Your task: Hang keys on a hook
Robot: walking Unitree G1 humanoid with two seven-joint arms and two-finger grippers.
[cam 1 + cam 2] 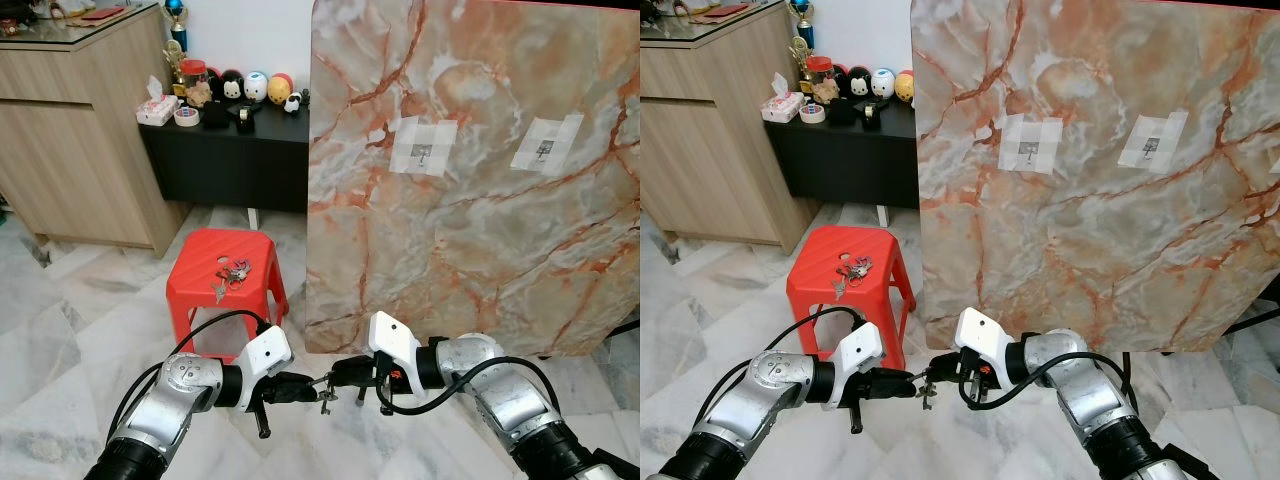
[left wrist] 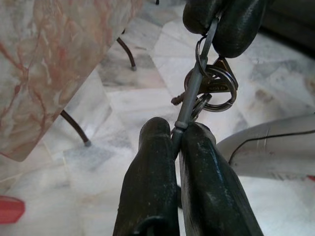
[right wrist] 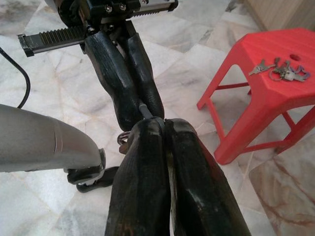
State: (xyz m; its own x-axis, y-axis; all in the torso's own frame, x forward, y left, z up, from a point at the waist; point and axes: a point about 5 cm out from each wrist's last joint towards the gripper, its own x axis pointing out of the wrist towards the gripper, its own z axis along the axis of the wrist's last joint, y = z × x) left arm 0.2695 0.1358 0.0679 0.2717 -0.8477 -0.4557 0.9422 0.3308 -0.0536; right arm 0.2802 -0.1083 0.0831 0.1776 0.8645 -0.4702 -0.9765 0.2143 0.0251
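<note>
Both jaws pinching one key ring (spare keys on stool)

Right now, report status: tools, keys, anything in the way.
Left tool and right tool both shut on key bunch, high over the floor. Two taped hooks on marble board, untouched. More keys on red stool. Nothing between tools and board.
</note>
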